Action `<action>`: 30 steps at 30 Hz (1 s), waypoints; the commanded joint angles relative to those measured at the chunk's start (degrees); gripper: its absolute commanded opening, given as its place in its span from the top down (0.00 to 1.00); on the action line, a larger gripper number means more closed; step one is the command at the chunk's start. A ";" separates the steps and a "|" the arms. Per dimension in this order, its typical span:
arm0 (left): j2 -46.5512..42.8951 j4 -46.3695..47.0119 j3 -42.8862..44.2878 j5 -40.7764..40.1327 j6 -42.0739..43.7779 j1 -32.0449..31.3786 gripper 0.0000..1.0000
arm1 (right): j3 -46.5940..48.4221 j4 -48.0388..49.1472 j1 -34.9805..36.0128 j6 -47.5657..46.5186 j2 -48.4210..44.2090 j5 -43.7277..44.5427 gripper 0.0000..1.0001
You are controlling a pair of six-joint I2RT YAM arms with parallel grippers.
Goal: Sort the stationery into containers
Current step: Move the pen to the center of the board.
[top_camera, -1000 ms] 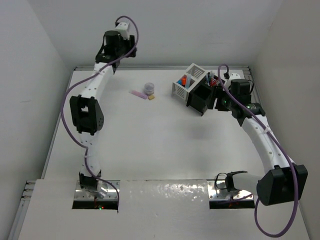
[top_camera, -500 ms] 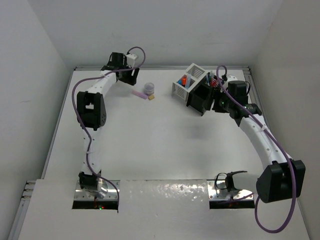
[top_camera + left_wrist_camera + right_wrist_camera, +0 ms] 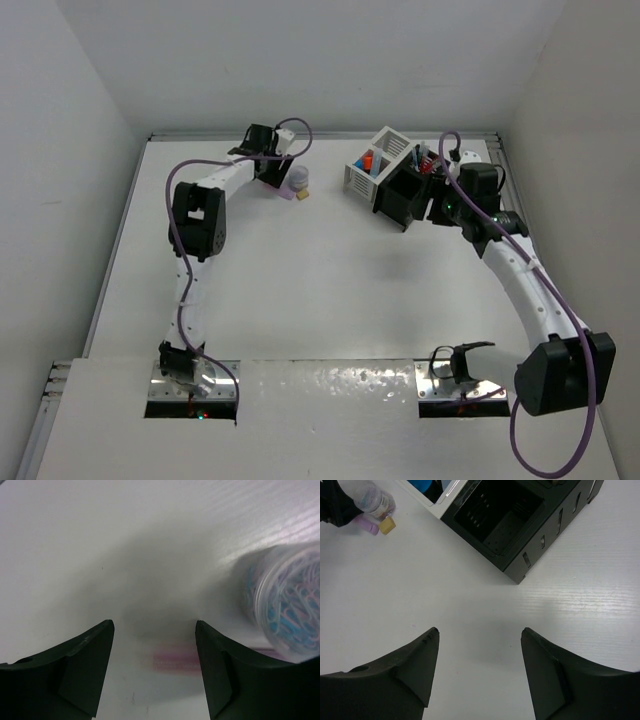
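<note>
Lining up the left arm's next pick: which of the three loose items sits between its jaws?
The pink highlighter, flat between the open left jaws. The clear tub of paper clips stands to their right; the tan eraser lies beside that tub.

two containers, joined: one white box (image 3: 357, 181), one black box (image 3: 396, 208). loose on the table (image 3: 300, 290) – one clear tub of paper clips (image 3: 372, 497), one pink highlighter (image 3: 368, 526), one tan eraser (image 3: 387, 525). inside the white box, one orange highlighter (image 3: 369, 159) and one blue highlighter (image 3: 376, 169). the pens (image 3: 425, 157) in the black box are too crowded to count.
</note>
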 commanded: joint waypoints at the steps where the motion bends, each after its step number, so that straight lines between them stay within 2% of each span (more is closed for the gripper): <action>1: -5.17 -1.73 -4.89 -1.64 2.76 0.49 0.36 | -0.44 0.48 0.29 0.82 -2.48 1.39 0.34; 7: -11.24 -6.92 -11.22 0.56 3.20 0.49 0.40 | -1.67 0.31 0.38 0.65 -5.29 3.24 0.34; 11: -13.71 -10.26 -10.97 3.72 3.90 0.32 0.40 | -2.64 0.04 0.29 0.65 -6.52 3.42 0.34; 15: -18.26 -11.06 -11.84 8.54 13.80 -0.65 0.41 | -3.16 -0.31 0.29 0.91 -7.23 3.59 0.34; 18: -21.25 -11.49 -14.74 14.95 30.21 -0.74 0.40 | -3.60 -0.40 0.38 0.91 -7.58 3.42 0.34; 22: -22.50 -17.46 -16.85 21.98 45.01 0.58 0.34 | -3.69 -0.66 0.29 1.09 -7.49 2.98 0.34; 26: -18.99 -20.46 -16.25 19.19 48.20 -1.43 0.27 | -4.22 -0.05 0.29 1.44 -7.67 3.24 0.34; 27: -17.07 -21.68 -15.54 19.19 47.68 -1.79 0.23 | -4.13 -0.05 0.38 1.53 -7.58 3.15 0.34; 30: -14.59 -20.91 -12.99 19.72 44.61 -2.67 0.19 | -3.78 -0.40 0.38 1.61 -7.23 2.80 0.34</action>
